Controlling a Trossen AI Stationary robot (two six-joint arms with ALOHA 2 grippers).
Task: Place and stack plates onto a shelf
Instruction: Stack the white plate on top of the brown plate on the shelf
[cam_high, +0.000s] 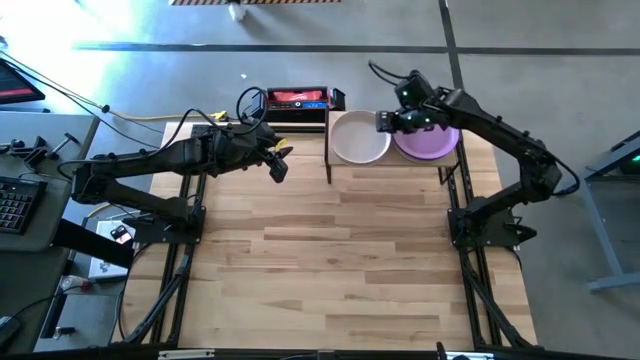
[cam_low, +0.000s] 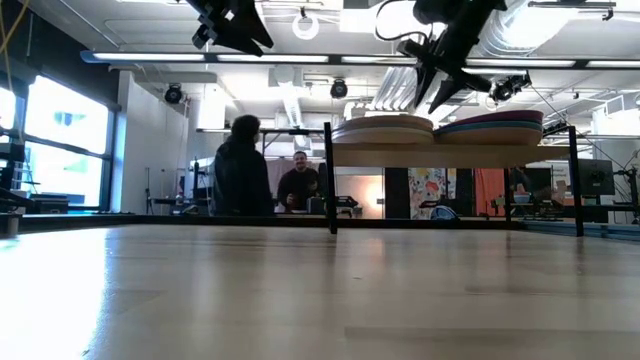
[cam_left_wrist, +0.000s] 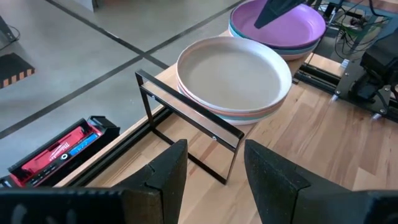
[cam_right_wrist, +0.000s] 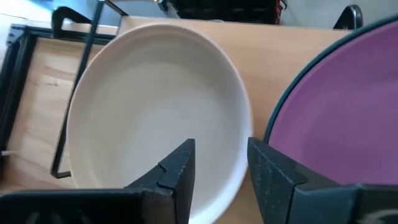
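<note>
The shelf stands at the table's far edge on thin black legs and carries two stacks of plates. The left stack is topped by an off-white plate, the right one by a purple plate. My right gripper hangs open just above the off-white plate's right rim, between the two stacks, and touches nothing. Left of the shelf and high over the table, my left gripper waits open with nothing between its fingers.
A red and black tool case lies beyond the table's far edge, left of the shelf. Bare wooden tabletop stretches toward the near edge. Two people stand in the room behind the table.
</note>
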